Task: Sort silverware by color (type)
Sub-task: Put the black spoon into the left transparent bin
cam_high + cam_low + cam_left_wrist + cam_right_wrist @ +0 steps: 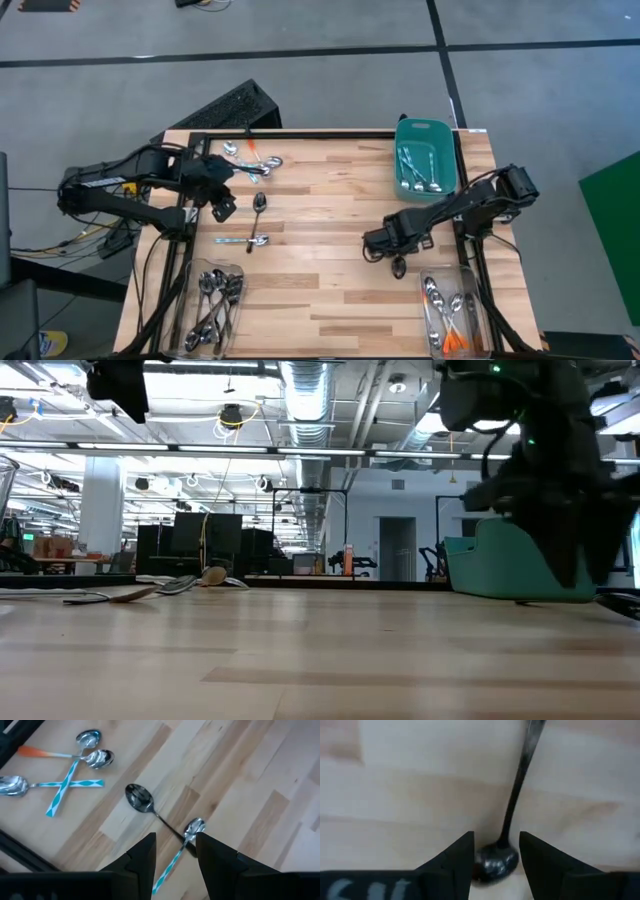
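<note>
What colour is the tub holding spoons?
Teal tub; clearest in the high view.

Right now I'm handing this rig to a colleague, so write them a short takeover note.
Left tool: open, above the dark-handled spoon and a blue-handled spoon that cross mid-table.
Right tool: open, straddling a dark spoon lying on the wood; not gripped.
Done: spoons lie in the teal tub, the left clear bin and the right clear bin.
Left: the loose cluster at the far edge, the crossed pair, the right tool's spoon.
</note>
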Robot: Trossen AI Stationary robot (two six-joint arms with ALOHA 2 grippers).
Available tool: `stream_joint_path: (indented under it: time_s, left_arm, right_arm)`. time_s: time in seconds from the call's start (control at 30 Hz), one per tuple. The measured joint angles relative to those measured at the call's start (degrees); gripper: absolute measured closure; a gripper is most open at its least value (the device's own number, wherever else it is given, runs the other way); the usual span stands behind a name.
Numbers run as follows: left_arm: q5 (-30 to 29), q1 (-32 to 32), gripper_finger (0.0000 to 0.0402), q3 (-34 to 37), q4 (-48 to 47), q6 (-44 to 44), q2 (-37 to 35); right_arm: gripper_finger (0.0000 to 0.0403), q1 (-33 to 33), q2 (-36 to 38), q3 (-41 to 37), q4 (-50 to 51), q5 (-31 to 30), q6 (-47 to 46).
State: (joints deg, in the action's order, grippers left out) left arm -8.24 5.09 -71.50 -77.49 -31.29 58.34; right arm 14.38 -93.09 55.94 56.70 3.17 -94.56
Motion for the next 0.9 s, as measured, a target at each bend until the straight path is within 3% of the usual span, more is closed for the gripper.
stream_joint_path:
  time_s: [0.3,0.67,0.77,0.9]
  left_arm:
    - [-0.6,-1.0,0.0277,0.0,0.2,-1.4,-0.6]
    - [-5.4,-1.0,0.0277,0.1,2.3,-2.0,-0.6]
    - [-7.5,-1.0,0.0277,1.5,5.9,-3.7,-0.6]
    - [-5.9,-1.1,0.0277,4.5,11.7,-3.2,-0.6]
  right_arm:
    - [0.0257,1.7,0.0,-7.0,-8.7,2.2,-4.8]
    - [0.0386,0.8,0.2,-7.0,-19.3,2.2,1.5]
    - [0.0384,0.4,0.1,-4.6,-25.2,0.3,5.5]
    - [0.038,-1.1,0.0,-1.4,-34.4,-2.8,13.6]
